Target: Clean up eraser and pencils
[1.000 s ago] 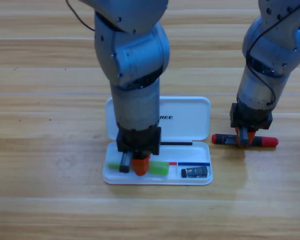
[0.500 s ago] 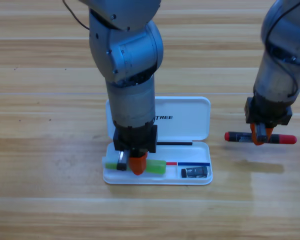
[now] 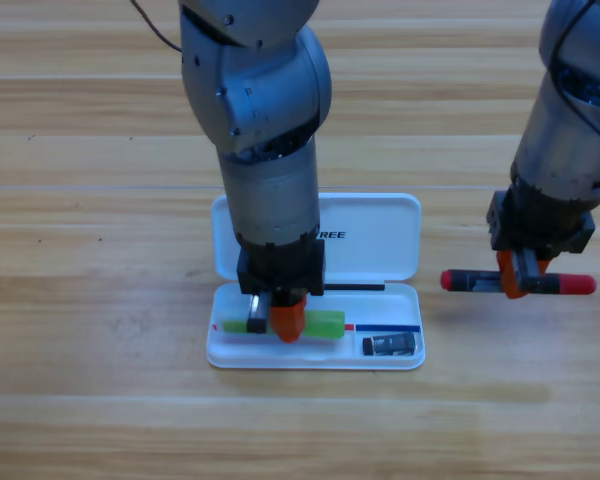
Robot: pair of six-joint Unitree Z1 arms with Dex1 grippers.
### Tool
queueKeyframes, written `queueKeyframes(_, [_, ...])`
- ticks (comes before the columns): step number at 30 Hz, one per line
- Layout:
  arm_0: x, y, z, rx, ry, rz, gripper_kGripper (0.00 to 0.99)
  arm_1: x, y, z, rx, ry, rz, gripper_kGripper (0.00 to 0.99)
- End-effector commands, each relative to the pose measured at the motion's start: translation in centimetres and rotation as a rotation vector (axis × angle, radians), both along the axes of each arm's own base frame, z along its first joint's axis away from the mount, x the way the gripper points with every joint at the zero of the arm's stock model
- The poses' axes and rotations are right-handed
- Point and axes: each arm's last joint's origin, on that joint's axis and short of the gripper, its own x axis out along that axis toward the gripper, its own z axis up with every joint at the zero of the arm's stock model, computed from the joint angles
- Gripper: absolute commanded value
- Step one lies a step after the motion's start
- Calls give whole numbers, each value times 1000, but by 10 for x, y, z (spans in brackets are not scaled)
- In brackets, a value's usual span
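Inside the open white case [image 3: 370, 240], the left gripper [image 3: 278, 318] grips the light green pencil [image 3: 322, 323] in the lower tray; the eraser [image 3: 390, 345] lies to its right. Outside the case, the right gripper [image 3: 518, 276] clasps the red-ended black pencil [image 3: 570, 285] mid-length.

One fixed camera looks steeply down — fairly close — on the wooden table [image 3: 100, 420], arms entering from above.

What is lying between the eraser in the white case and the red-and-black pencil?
In the high view, only the white case's right rim and bare table separate the eraser from the red-and-black pencil, held by the right gripper.
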Motion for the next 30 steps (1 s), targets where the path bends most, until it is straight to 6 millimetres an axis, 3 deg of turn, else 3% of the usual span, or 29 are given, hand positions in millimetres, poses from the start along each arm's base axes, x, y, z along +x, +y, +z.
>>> queueKeyframes(1, [6,1,-17,33,40,32,0,-18,19,4,10,12,54,0])
queueKeyframes(3, [6,1,-18,37,43,32,0,-19,22,4,16,14,56,0])
queueKeyframes(4, [6,1,-18,38,44,33,60,-20,24,4,17,13,57,0])
queueKeyframes(6, [5,2,-19,48,48,35,644,-21,27,5,21,10,61,0])
queueKeyframes(7, [5,2,-19,48,48,35,876,-21,28,5,22,9,61,0])
queueKeyframes(8, [5,2,-19,48,48,38,954,-21,29,5,24,8,61,0])
queueKeyframes(18, [4,4,-13,53,49,46,990,-19,45,0,30,5,70,0])
queueKeyframes(22, [-1,16,31,22,-9,45,990,-16,62,-8,29,4,87,0])
queueKeyframes(24, [1,39,65,-15,-45,72,990,-14,73,-13,31,3,96,0])
queueKeyframes(27, [0,91,113,-74,-106,127,990,-11,89,-21,33,-1,106,0])
queueKeyframes(30, [-2,150,144,-113,-162,193,990,-8,104,-28,40,-8,116,0])
